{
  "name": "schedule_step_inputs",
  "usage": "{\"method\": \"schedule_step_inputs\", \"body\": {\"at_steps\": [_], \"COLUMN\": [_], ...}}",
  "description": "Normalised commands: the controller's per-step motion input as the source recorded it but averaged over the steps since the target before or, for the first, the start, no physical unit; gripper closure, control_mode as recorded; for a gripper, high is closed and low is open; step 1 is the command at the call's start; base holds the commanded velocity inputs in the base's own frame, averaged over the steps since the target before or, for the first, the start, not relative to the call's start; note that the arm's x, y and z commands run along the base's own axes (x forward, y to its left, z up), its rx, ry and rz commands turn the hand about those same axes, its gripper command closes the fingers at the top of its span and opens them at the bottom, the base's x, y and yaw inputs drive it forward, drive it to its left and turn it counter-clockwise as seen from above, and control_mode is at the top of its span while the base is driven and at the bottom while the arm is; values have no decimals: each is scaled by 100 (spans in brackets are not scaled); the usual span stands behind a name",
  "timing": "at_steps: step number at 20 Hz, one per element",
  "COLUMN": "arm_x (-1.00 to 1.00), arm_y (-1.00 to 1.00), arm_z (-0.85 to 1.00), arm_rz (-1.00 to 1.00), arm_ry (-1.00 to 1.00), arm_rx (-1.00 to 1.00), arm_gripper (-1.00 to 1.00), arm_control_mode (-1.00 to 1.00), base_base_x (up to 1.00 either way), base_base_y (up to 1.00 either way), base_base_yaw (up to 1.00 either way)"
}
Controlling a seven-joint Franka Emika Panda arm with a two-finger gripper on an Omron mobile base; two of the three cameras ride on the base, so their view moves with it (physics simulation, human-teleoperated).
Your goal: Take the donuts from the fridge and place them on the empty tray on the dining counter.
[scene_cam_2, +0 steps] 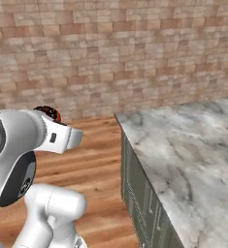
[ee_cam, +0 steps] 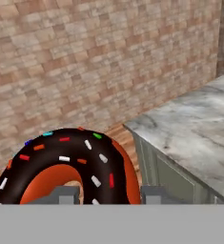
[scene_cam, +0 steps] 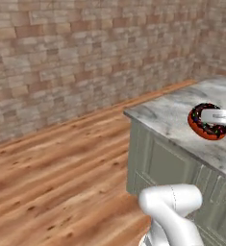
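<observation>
Between your two-finger gripper's (ee_cam: 104, 194) tips sits the chocolate-iced, sprinkled ring donut (ee_cam: 66, 167), grasped; the grey-white marble dining counter (ee_cam: 199, 128) lies at two o'clock.

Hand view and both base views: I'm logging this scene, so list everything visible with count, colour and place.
donut: one, orange-red with dark chocolate icing and coloured sprinkles, held in the claw, in the air beside the counter corner.
dining counter: one, grey-white veined marble top on a grey-green base, right side of the scene.
brick wall: brown and tan, behind everything.
wood floor: warm brown planks, left of the counter.
arm: one, white with dark joints, in the foreground.
claw: one, dark tips either side of the donut's rim.
</observation>
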Motion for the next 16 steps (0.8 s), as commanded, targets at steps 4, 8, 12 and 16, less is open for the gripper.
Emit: {"method": "schedule_step_inputs", "body": {"at_steps": [4, 8, 12, 16], "arm_x": [0, 0, 0, 0], "arm_y": [0, 0, 0, 0], "arm_z": [0, 0, 0, 0], "arm_rz": [0, 0, 0, 0], "arm_ry": [0, 0, 0, 0], "arm_rx": [0, 0, 0, 0], "arm_gripper": [100, 100, 100, 100], "arm_control_mode": [100, 100, 100, 100], "base_base_x": [-4, -10, -18, -19], "base_base_y": [-18, -25, -37, -39], "base_base_yaw": [-87, -84, -79, -55]}}
